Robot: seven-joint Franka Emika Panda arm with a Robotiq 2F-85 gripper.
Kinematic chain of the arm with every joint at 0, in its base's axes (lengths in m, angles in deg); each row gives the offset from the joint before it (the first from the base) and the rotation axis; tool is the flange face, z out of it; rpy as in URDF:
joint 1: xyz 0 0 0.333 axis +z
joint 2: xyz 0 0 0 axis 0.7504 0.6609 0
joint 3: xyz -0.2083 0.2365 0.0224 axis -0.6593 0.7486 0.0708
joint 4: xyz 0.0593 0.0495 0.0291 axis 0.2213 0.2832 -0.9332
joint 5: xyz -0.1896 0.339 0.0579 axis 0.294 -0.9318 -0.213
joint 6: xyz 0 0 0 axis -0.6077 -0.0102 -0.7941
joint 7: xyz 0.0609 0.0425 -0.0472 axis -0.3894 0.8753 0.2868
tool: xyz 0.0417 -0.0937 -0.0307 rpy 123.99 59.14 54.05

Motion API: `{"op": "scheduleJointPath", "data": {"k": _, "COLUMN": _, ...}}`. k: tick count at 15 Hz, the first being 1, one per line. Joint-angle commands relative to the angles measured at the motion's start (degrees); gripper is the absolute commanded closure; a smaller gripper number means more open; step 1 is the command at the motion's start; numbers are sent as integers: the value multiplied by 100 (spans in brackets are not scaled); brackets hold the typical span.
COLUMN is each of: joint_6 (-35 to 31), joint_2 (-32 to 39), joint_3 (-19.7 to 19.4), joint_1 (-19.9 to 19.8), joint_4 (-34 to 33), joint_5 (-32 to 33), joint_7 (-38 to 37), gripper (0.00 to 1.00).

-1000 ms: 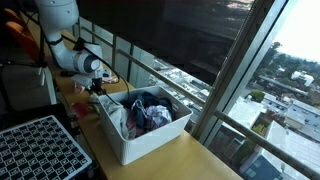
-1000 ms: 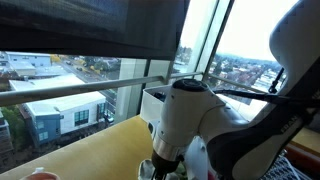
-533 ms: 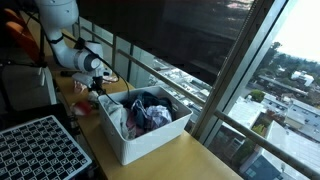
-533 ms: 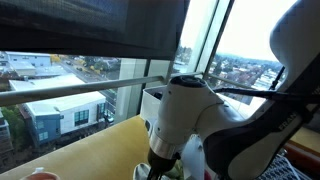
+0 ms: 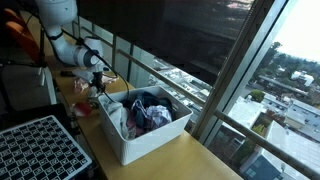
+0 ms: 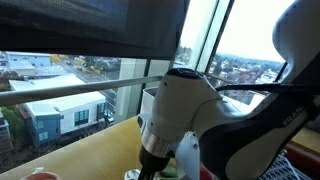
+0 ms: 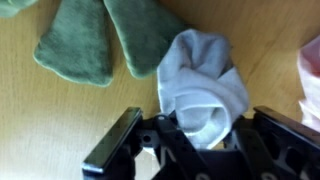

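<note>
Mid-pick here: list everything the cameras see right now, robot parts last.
white sock: one, white, bunched between the claw's fingers, over the table
plush toy's leaves: at least two, green, flat on the table beside the white sock
bin: one, white, on the table by the window
clothes: a heap, dark, purple and white, inside the bin
grid tray: one, black, near the bin's end
table: one, light wood
arm: one, white, beside the bin
claw: one, black, closed on the white sock
</note>
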Motion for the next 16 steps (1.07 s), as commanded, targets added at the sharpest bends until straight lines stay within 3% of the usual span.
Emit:
{"op": "scheduleJointPath", "data": {"k": 1, "joint_6": 173, "joint_2": -331, "joint_3": -44, "joint_1": 184, "joint_4": -134, "joint_5": -24, "joint_7": 155, "gripper": 98}}
{"op": "scheduleJointPath", "data": {"k": 7, "joint_6": 390, "joint_2": -1732, "joint_3": -564, "joint_1": 65, "joint_4": 262, "joint_5": 422, "joint_7": 19, "gripper": 98}}
{"op": "scheduleJointPath", "data": {"k": 10, "joint_6": 677, "joint_2": -2503, "joint_3": -789, "joint_1": -183, "joint_4": 472, "joint_5": 823, "joint_7": -69, "gripper": 98}}
{"op": "scheduleJointPath", "data": {"k": 16, "joint_6": 749, "joint_2": -3234, "joint_3": -866, "joint_1": -1184, "joint_4": 1049, "joint_5": 1396, "joint_7": -176, "gripper": 98}}
